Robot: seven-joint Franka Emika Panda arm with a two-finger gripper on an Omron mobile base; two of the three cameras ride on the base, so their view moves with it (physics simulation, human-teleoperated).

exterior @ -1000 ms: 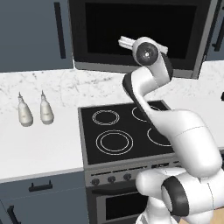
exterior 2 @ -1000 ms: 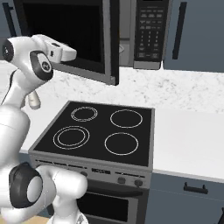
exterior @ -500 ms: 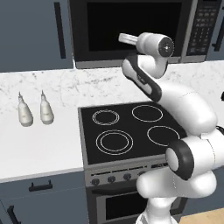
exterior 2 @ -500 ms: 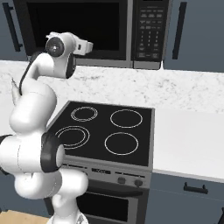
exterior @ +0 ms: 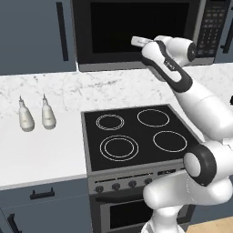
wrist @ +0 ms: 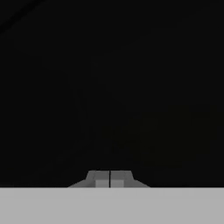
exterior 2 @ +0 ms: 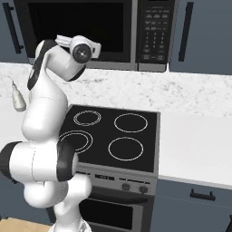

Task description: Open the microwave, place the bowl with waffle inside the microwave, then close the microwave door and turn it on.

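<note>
Large black microwave with steel-grey trim (exterior: 136,34) hangs above black four-ring stovetop (exterior: 136,134). Broad black glass-windowed microwave door (exterior 2: 77,29) shut flush with frame; button panel (exterior 2: 153,31) at its right. White arm raised, hand (wrist: 109,179) up against door's lower edge, fingers pressed together, gripping nothing; hand view dark glass. Two small white bottles (exterior: 35,117) stand on white marble table (exterior: 41,154) left of stovetop, well apart from arm. Table right of stovetop open. Dark blue cabinets flank microwave.
</note>
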